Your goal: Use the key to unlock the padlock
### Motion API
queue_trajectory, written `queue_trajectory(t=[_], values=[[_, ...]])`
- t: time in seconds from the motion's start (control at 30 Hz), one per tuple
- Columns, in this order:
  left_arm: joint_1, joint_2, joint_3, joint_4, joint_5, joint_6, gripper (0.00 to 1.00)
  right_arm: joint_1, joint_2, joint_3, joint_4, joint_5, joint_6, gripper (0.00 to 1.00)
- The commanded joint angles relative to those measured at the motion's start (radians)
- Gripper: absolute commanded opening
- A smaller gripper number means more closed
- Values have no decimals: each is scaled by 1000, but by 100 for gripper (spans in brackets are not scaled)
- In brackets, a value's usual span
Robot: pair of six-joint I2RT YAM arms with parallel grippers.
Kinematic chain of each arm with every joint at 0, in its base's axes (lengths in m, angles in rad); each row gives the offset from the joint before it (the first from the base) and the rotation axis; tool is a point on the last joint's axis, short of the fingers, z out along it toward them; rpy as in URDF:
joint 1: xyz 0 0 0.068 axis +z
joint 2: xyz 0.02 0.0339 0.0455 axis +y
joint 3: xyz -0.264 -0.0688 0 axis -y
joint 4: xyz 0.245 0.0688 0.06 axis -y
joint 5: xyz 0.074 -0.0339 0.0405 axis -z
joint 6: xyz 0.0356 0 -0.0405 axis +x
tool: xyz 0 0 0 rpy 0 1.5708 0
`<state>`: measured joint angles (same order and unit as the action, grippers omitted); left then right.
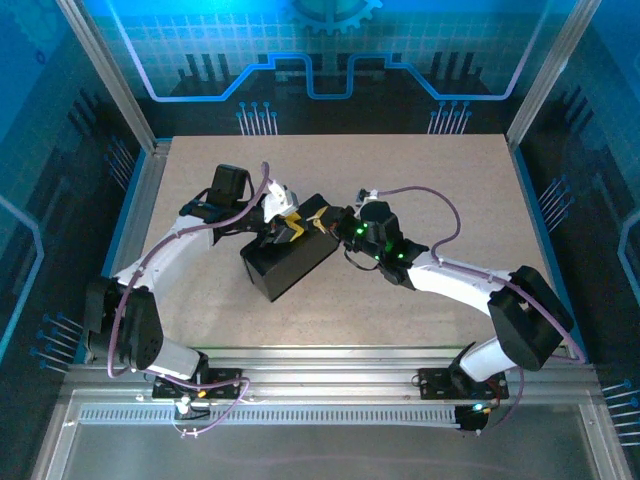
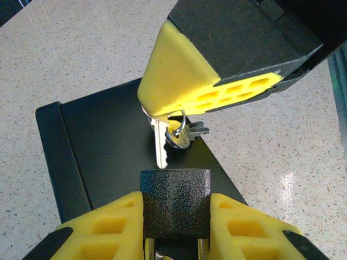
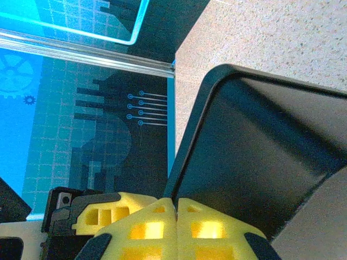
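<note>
On the speckled beige tabletop (image 1: pixel 440 180), a black rectangular box (image 1: pixel 285 265) lying at a slant near the middle, with both arms bent in over its far end. At the bottom of the left wrist view, the left pincer (image 2: pixel 175 219) clenched on a small dark-grey speckled metal padlock (image 2: pixel 175 203), one yellow foam pad (image 2: pixel 111 225) pressed to each side of the body, a flat face turned toward the camera. Below that body, between the pads, a glimpse of bright metal (too little shown to say which part). Opposite, reaching in from the top, the right pincer (image 2: pixel 173 86) squeezed tight on the head of a thin silvery metal key (image 2: pixel 160 147). Blade pointing straight down at the padlock, tip just short of its upper edge; touching or not, cannot tell. Hanging from the same head, a small silvery key ring (image 2: pixel 179 136) carrying a second small key (image 2: pixel 196 129), sticking out sideways to the right. Both padlock and key over the dark top of the box, near its right-hand corner in that view. From the right wrist, the two yellow pads pressed flat against each other with no gap, the rounded rim of the box beyond them, and a blue printed wall panel (image 3: pixel 65 108) to the left.
</note>
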<state>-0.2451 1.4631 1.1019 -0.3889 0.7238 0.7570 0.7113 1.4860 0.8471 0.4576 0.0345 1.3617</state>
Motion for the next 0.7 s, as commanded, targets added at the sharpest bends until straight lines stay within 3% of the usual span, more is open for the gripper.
queue_trajectory(t=[0.0,0.67], values=[[-2,-7,5,33,5,-14,0,17,-16,3,10,4,13,0],[-2,-13,-7,61,4,-31,0,27,-31,-12,1,22,30,0]])
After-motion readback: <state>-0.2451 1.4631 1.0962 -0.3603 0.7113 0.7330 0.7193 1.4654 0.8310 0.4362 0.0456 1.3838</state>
